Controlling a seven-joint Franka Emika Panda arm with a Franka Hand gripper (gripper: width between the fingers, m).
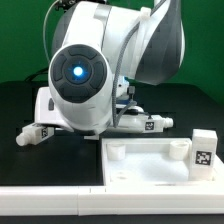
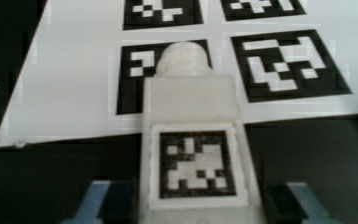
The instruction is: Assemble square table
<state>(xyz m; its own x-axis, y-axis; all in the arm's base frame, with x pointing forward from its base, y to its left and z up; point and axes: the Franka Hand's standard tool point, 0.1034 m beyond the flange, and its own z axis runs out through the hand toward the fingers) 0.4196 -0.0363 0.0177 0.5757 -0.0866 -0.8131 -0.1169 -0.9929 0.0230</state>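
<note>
**Fingers either side of a table leg, right at the marker board**

Starting on the exterior view's left: a small white tagged leg [image 1: 35, 133], lying flat on the black table. Dead centre, nothing but the Panda arm [image 1: 95, 70], blue light glowing, blocking the gripper completely from this side. Just past it, a second leg [image 1: 150, 122] on its side, tag showing. Down front and toward the right, the square tabletop [image 1: 150, 172], lying flat with its raised rim and corner sockets facing up. Far right, an upright leg [image 1: 203, 150] standing at the tabletop's corner, tag facing the camera.

Over to the wrist view: gripper [image 2: 197, 200] set astride a chunky leg [image 2: 194, 110], fingers [image 2: 105, 200] close in on both flanks and narrowed to about the leg's width. Can't tell whether the pads are actually pressing. Rounded tip of that leg lying over the marker board [image 2: 87, 90], among its printed tags.
</note>
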